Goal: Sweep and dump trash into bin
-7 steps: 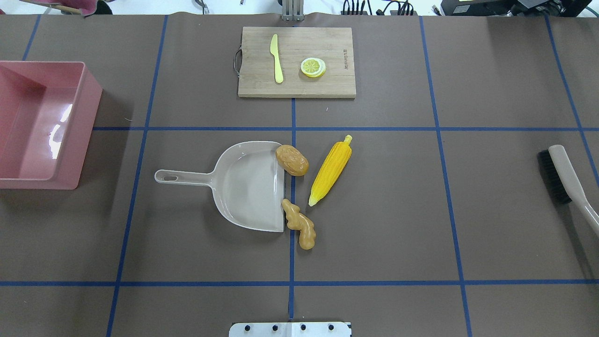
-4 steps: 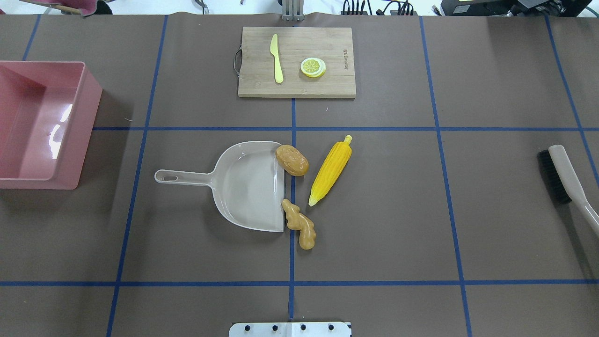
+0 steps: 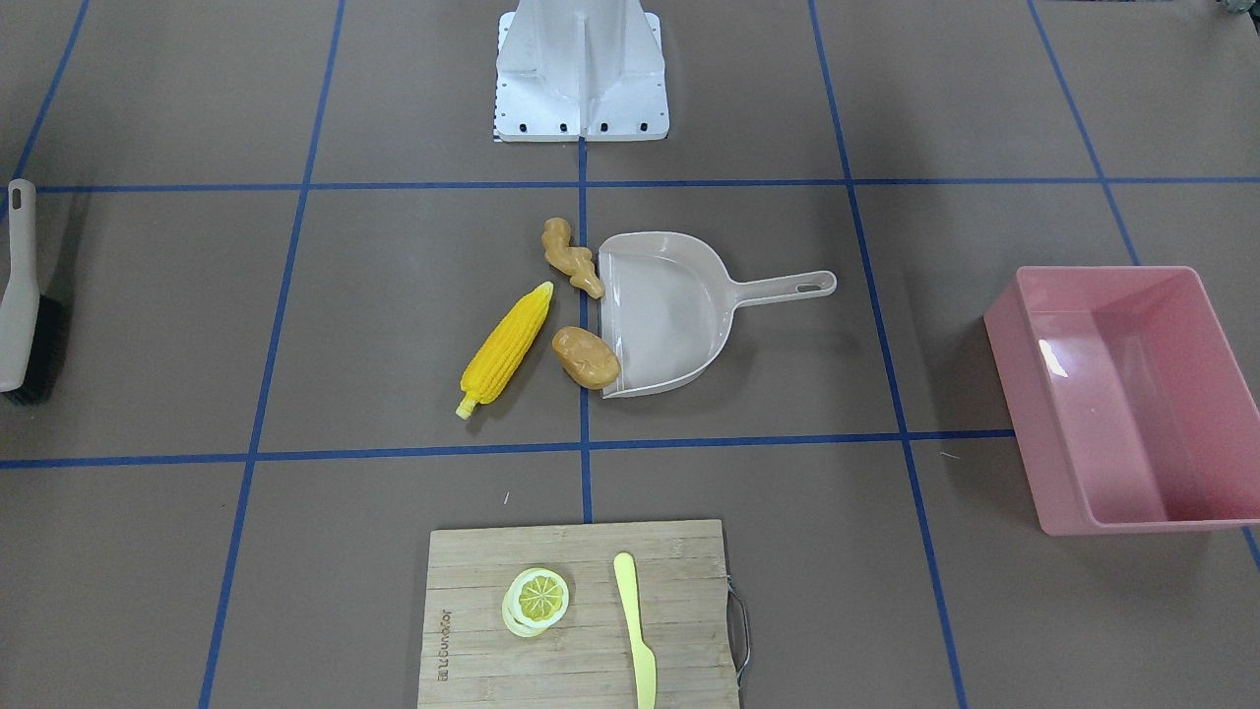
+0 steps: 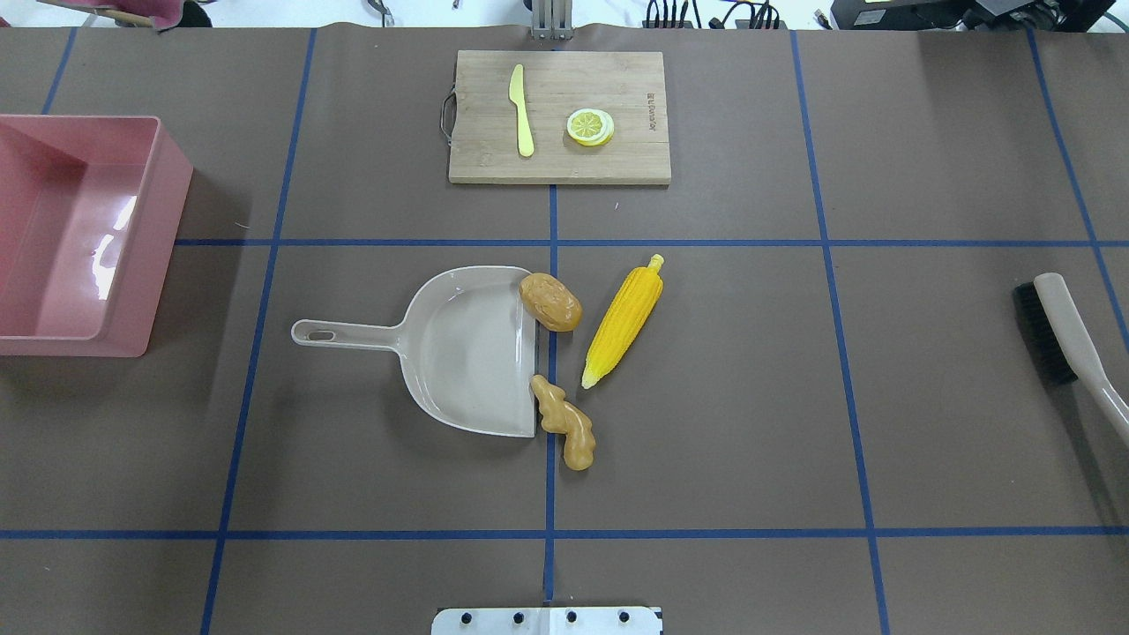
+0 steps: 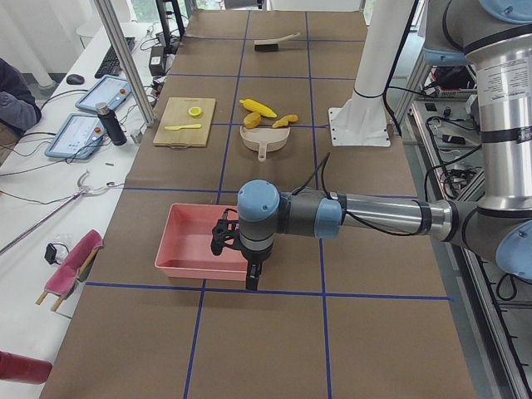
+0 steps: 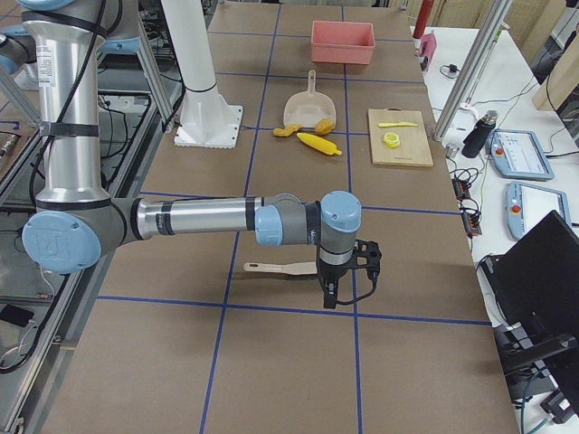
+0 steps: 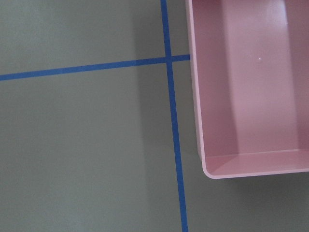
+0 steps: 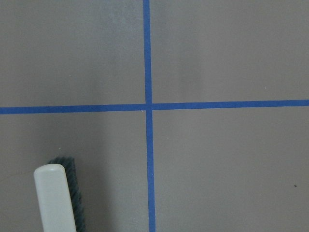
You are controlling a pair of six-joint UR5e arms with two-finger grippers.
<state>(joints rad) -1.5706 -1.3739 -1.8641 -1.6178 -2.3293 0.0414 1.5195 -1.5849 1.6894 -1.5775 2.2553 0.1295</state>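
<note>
The yellow corn cob (image 4: 623, 320), brown potato (image 4: 550, 302) and tan ginger root (image 4: 565, 423) lie on the table at the open mouth of the beige dustpan (image 4: 467, 348). The pink bin (image 4: 79, 234) stands at the far left; the left wrist view shows its corner (image 7: 251, 96). My left gripper (image 5: 251, 278) hangs by the bin's near side. My right gripper (image 6: 329, 297) hangs beside the brush (image 6: 280, 268). Both grippers show only in the side views, and they are wide open.
A wooden cutting board (image 4: 559, 116) at the back centre holds a pale yellow knife (image 4: 521, 110) and a lemon slice (image 4: 590, 126). The brush (image 4: 1058, 331) lies at the right edge. The robot's base (image 3: 581, 74) stands at the table's near middle.
</note>
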